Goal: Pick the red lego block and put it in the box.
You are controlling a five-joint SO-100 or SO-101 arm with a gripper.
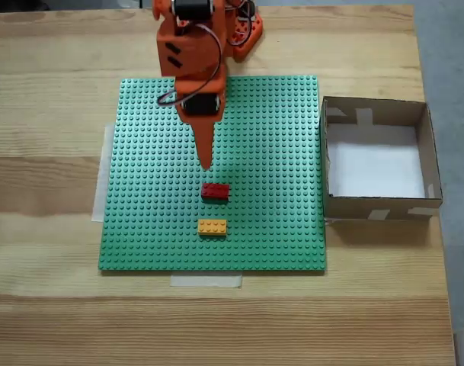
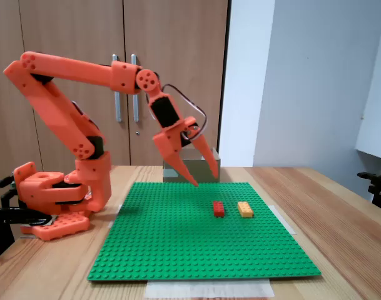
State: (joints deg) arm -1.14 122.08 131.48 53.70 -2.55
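Observation:
The red lego block (image 1: 215, 191) (image 2: 219, 209) lies flat near the middle of the green studded baseplate (image 1: 140, 229) (image 2: 165, 250). My orange gripper (image 1: 206, 164) (image 2: 206, 181) hangs above the plate just short of the block on the arm's side. It is open, holds nothing and does not touch the block. The cardboard box (image 1: 376, 160) with a white floor stands at the plate's right edge in the top-down fixed view. In the side fixed view the box (image 2: 196, 170) shows behind the fingers.
A yellow-orange brick (image 1: 212, 226) (image 2: 245, 209) sits on the plate just beyond the red one, away from the arm. The arm's base (image 2: 52, 194) stands off the plate's far edge. The wooden table (image 1: 49, 305) shows bare wood around the plate.

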